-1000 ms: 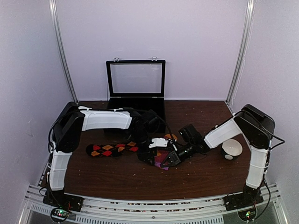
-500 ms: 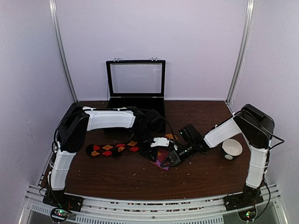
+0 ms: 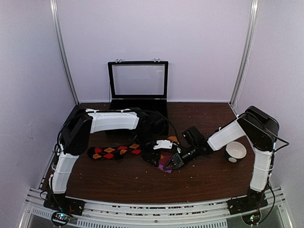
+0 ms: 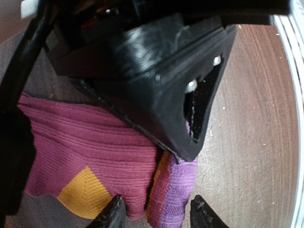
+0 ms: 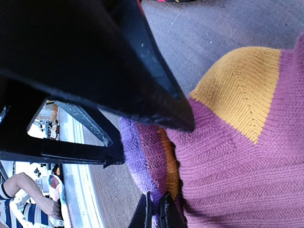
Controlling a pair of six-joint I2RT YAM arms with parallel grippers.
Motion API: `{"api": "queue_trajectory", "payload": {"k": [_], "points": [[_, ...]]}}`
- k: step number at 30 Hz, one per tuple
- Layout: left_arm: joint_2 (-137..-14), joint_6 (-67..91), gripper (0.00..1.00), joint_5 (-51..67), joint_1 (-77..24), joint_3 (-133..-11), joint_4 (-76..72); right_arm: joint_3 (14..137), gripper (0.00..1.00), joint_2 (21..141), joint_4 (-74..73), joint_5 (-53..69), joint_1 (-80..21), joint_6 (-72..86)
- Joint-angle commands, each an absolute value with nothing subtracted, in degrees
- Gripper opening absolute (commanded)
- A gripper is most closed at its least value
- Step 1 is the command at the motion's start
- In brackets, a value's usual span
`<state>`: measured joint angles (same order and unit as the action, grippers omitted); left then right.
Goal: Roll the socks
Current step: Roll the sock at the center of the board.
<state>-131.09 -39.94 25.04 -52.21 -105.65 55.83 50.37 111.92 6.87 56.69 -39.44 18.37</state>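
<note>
Right wrist view: my right gripper (image 5: 154, 211) is pinched shut on the purple edge of the pink sock (image 5: 237, 156), bunched mid-table. My left gripper (image 4: 159, 214) straddles its purple fold, fingertips apart. Left of it, the argyle sock (image 3: 114, 152) lies flat. Farther back stands a black case (image 3: 137, 80), lid raised.

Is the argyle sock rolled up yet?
No, the argyle sock lies flat and stretched out on the table, left of the pink sock.
</note>
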Motion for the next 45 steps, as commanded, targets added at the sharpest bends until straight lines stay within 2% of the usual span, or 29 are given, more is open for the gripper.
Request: {"api": "queue_trajectory", "payload": {"k": [1, 6, 9, 10, 12, 17, 30, 34, 39, 40, 42, 43, 44, 45], "points": [[-135.51, -39.45, 0.46, 26.85, -54.32, -107.74, 60.0, 47.42, 0.0, 114.86, -2.16, 45.79, -39.16, 19.95], [-139.13, -37.93, 0.28, 27.0, -54.02, -111.42, 63.53, 46.43, 0.0, 113.98, -1.24, 45.16, -39.13, 20.14], [-141.51, -37.04, 0.08, 27.37, -53.65, -114.87, 66.54, 45.64, 0.01, 113.38, -0.07, 44.84, -39.11, 20.32], [-142.36, -36.74, 0.01, 27.25, -53.49, -115.7, 67.36, 45.29, 0.04, 113.12, 0.61, 44.47, -39.11, 20.43], [-144.13, -35.06, 0.0, 26.02, -52.95, -117.32, 68.2, 44.41, 0.17, 112.2, 2.97, 43.95, -39.26, 20.84], [-146.54, -32.67, 0.0, 25.19, -50.85, -118.79, 70.1, 41.37, 0.31, 108.92, 7.68, 40.86, -39.5, 21.95], [-143.86, -30.32, 0.0, 22.79, -49.13, -115.51, 67.91, 27.3, 0.37, 92.69, 17.21, 27.76, -40.87, 22.41], [-141.86, -30.54, 0.0, 21.52, -48.55, -112.96, 67.04, 24.65, 0.38, 88.21, 19.24, 26.93, -40.93, 22.05], [-140.95, -30.14, 0.0, 22.65, -47.21, -111.98, 66.97, 19.76, 0.38, 82.56, 28.88, 22.13, -44.34, 19.27], [-140.81, -30.04, 0.0, 23.14, -46.94, -111.83, 66.95, 18.83, 0.41, 80.95, 29.98, 19.63, -45.61, 17.68], [-140.87, -29.93, 0.0, 24.08, -46.26, -111.86, 67.22, 18.36, 0.58, 76.94, 28.82, 14.56, -48.57, 14.09], [-140.93, -29.96, 0.0, 24.33, -46.05, -111.96, 67.58, 18.6, 0.93, 75.47, 27.23, 11.09, -50.05, 12.18], [-141.0, -29.93, 0.0, 24.67, -45.93, -111.97, 67.62, 18.93, 0.99, 74.12, 25.74, 7.48, -51.19, 10.76], [-141.21, -29.66, 0.0, 25.16, -45.53, -112.09, 67.67, 18.9, 1.0, 73.11, 24.92, 5.29, -51.74, 9.84]]}}
